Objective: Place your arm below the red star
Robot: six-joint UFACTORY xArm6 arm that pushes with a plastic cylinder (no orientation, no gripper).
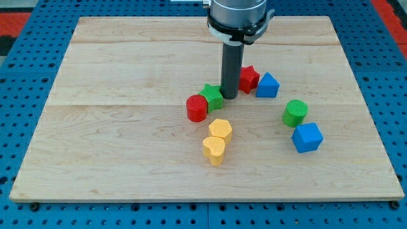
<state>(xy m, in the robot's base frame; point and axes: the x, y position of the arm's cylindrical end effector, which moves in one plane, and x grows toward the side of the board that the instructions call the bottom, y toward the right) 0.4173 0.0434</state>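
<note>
The red star [248, 78] lies near the board's middle, partly hidden behind my dark rod. My tip [229, 97] rests on the board just to the lower left of the star, between it and the green star [211, 97]. A blue block [268, 85] sits right against the red star on its right side. A red cylinder [197, 108] touches the green star on its lower left.
A yellow hexagon and a yellow heart-shaped block [220, 130] [214, 150] lie below my tip, one under the other. A green cylinder [295, 112] and a blue cube [307, 137] sit at the view's right. The wooden board [114, 146] rests on a blue pegboard.
</note>
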